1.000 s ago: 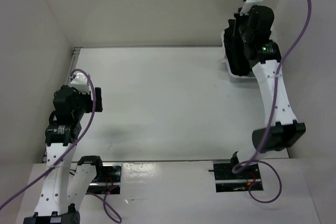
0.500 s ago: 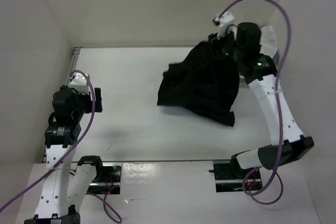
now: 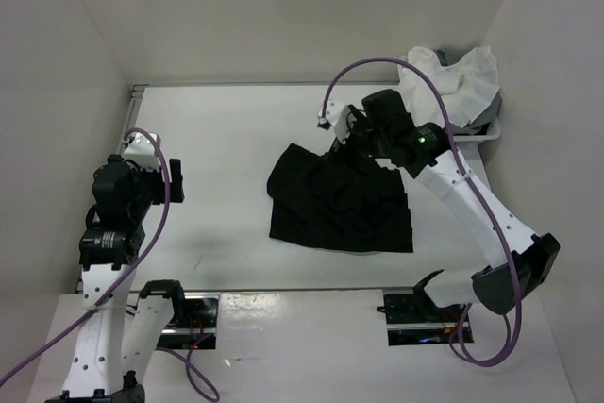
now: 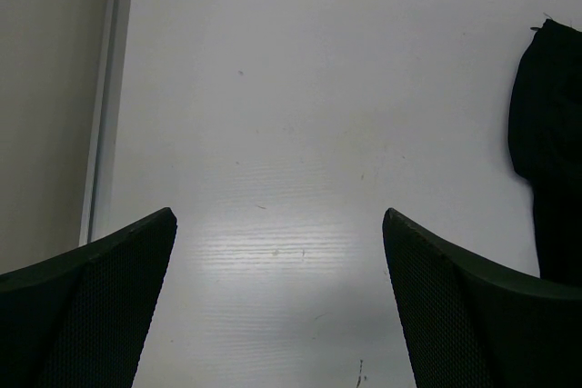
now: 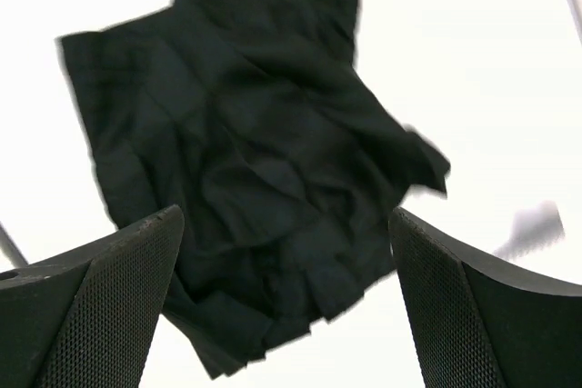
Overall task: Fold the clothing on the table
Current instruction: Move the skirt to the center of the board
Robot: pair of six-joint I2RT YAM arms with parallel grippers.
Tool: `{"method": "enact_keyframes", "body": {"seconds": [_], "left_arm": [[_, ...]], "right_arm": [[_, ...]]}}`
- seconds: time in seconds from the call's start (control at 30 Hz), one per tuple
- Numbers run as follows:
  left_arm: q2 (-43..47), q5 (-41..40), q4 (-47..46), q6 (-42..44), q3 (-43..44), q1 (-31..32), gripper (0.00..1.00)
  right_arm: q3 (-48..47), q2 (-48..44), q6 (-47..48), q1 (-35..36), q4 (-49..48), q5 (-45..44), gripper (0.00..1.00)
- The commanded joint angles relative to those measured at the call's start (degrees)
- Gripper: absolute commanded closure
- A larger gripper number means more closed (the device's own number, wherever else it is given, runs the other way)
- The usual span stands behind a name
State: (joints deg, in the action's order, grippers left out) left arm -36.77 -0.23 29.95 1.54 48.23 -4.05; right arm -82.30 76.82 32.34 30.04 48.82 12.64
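On the right half of the white table [image 3: 217, 139] the skirt [image 3: 335, 200] lies as a black, crumpled heap, roughly four-sided, with its near edge fairly straight and its far left corner sticking out. Seen from the right wrist, the thin cloth is heavily creased, with pleats showing along one ragged edge and a small flap jutting off one side. Around the table stand plain pale walls on the left, far and right sides, and a thin metal strip runs along the table's left edge. A white basket [image 3: 477, 134] sits at the far right corner, piled with white cloths [image 3: 453, 73].

Over the skirt's far edge hangs the right gripper [image 3: 351, 129], its fingers spread wide with nothing between them; its camera looks down between them at the cloth below. The left gripper [image 4: 277, 220] is also spread wide and holds nothing, hanging over bare table well left of the skirt, whose edge only just shows at the right of the left wrist view.
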Motion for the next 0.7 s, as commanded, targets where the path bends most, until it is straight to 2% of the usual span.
{"method": "enact_keyframes", "body": {"seconds": [0.0,0.13,0.23,0.4,0.67], "left_arm": [[1.09,-1.09,-2.09,1.01,0.64,-0.86,0.00],[1.62,-1.09,-2.09,0.48,0.64,-1.39,0.00],[1.62,-1.09,-2.09,0.48,0.64,-2.01,0.00],[1.62,-1.09,-2.09,0.48,0.64,-2.54,0.00],[1.09,-0.47,-2.09,0.48,0.64,-2.54,0.00]], "right_arm": [[-1.90,4.10,3.60,6.85,1.02,1.77,0.02],[0.56,13.25,5.54,15.46,0.24,-1.38,0.04],[1.79,18.97,7.47,17.68,-2.58,-4.12,0.07],[-0.22,22.76,10.99,17.68,-6.53,-4.12,0.09],[-6.90,29.79,13.54,17.15,-5.49,-1.39,0.09]]}}
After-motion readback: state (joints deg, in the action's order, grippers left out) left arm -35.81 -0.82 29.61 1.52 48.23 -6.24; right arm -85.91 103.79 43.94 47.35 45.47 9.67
